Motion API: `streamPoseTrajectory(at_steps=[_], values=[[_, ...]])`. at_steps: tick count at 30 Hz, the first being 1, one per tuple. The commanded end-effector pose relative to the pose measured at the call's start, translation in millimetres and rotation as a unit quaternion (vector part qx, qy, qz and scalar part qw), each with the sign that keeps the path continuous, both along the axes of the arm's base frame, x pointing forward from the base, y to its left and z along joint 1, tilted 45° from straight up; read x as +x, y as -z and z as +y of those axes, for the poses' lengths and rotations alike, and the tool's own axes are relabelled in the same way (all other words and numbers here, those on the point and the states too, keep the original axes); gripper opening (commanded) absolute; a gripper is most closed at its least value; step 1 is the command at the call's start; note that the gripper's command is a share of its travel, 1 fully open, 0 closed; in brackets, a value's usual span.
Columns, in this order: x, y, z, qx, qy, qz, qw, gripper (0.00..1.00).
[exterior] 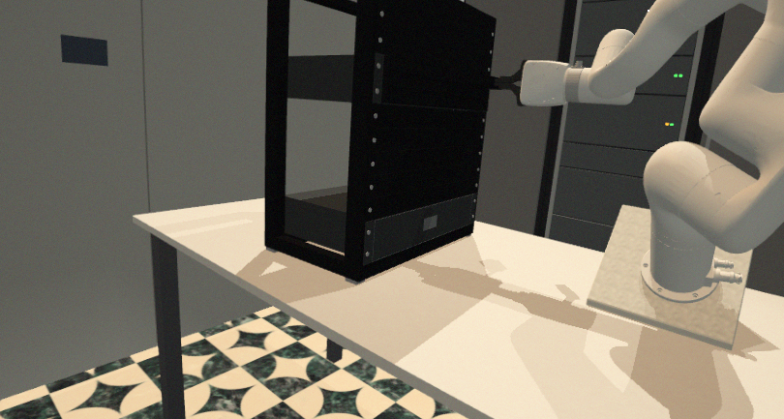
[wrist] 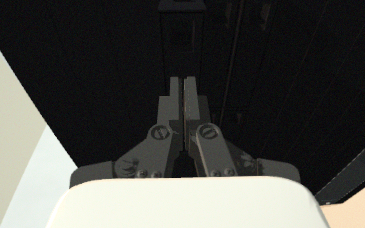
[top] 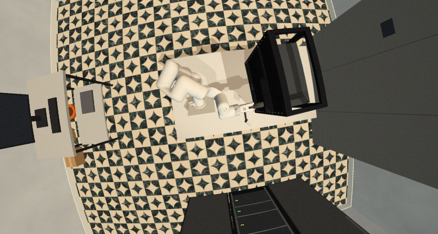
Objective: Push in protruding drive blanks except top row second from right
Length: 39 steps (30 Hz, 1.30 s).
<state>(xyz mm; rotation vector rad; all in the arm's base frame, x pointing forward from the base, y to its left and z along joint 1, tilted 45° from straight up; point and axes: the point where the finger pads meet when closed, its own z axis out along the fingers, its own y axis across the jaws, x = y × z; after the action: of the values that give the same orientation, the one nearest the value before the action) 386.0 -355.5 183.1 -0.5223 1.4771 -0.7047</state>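
Checkered tiles surround the pale table (exterior: 350,306), where we see the black rack (exterior: 378,131) standing upright toward the far left, across from our arm's base. Our gripper (wrist: 183,82) is clenched on nothing, its fingertips (exterior: 496,81) pressed together at the rack's dark front (wrist: 105,65), high up by the right edge. We cannot pick out the single blanks in that darkness.

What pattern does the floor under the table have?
The floor has cream and dark green marbled tiles forming four-pointed stars in a checkerboard, clearest in the top view.
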Motion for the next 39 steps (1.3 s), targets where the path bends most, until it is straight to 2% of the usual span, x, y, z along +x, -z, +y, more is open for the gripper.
streamPoseTrajectory(at_steps=[1,7,39], values=[[1,-1,-2,-0.001,0.001,-0.001,1.0,0.0],[10,-2,-3,-0.001,0.001,-0.001,1.0,0.0],[21,-2,-4,-0.001,0.001,-0.001,1.0,0.0]])
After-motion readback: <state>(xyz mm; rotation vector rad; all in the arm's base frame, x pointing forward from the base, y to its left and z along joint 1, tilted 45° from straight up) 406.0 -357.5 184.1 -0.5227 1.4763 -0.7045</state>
